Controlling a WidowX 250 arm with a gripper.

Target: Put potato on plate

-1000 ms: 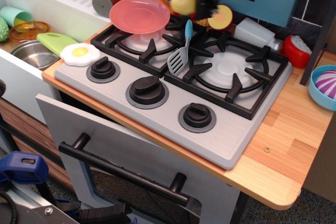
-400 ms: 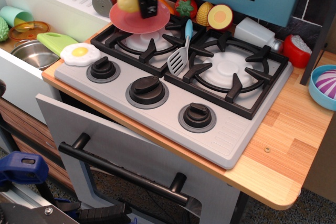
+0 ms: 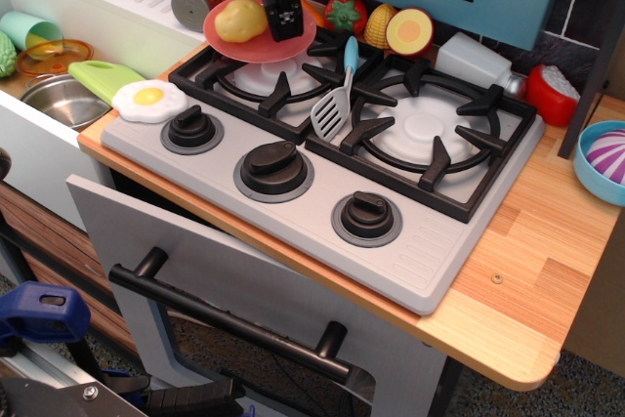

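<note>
Yellow potato [image 3: 240, 20] lay on plate [image 3: 229, 44], far left.
End effector [image 3: 282, 17] beside it, grip unclear; next, lift clear.

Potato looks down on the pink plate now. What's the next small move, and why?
Probably lift the gripper straight up and clear. The potato sits on the plate, left of the black fingers, and I cannot tell whether they still touch it. A vertical retreat seems least likely to nudge the potato or tip the plate, which rests on the rear-left burner grate.
</note>
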